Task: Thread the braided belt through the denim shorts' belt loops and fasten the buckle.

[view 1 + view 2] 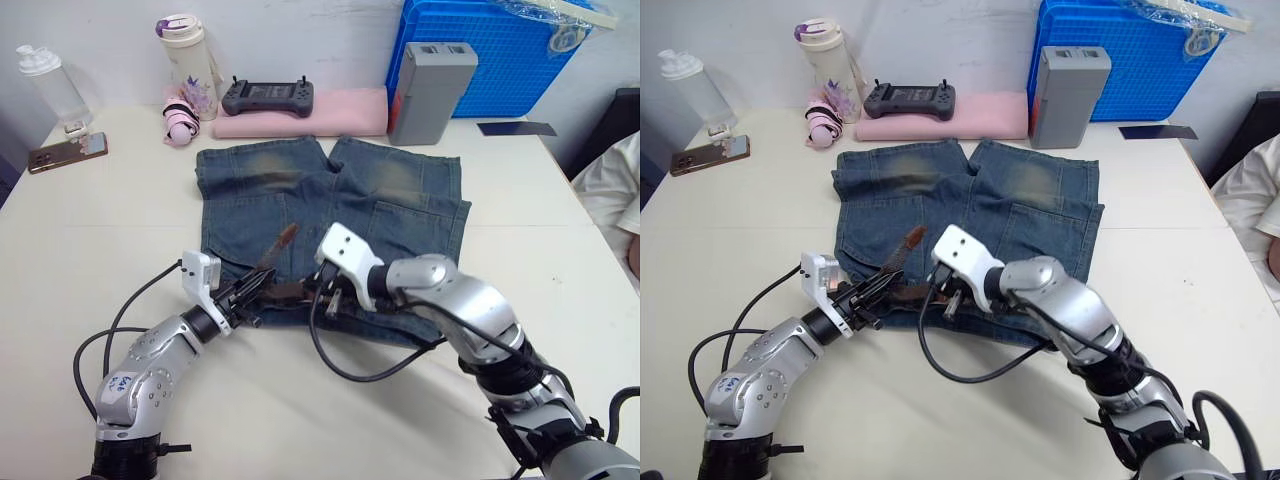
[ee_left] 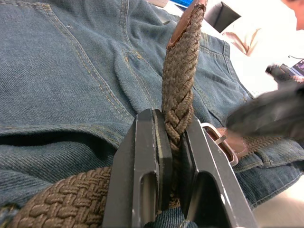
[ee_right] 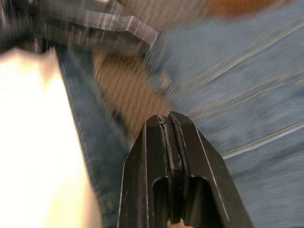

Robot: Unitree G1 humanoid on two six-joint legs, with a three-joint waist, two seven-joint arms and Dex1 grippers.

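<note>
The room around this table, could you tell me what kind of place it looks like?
Probably a lab or office workspace used for robot trials, not a home. A handheld controller lies on a pink cloth, a blue plastic crate stands against the wall, and drink bottles and a phone sit on the white table.

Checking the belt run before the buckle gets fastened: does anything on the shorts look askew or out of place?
Yes. The dark-brown braided belt's free end sticks up off the blue denim shorts rather than lying along the waistband, pinched in the left tool. The silver metal buckle lies unfastened beside it. The right tool is shut, gripping nothing.
</note>
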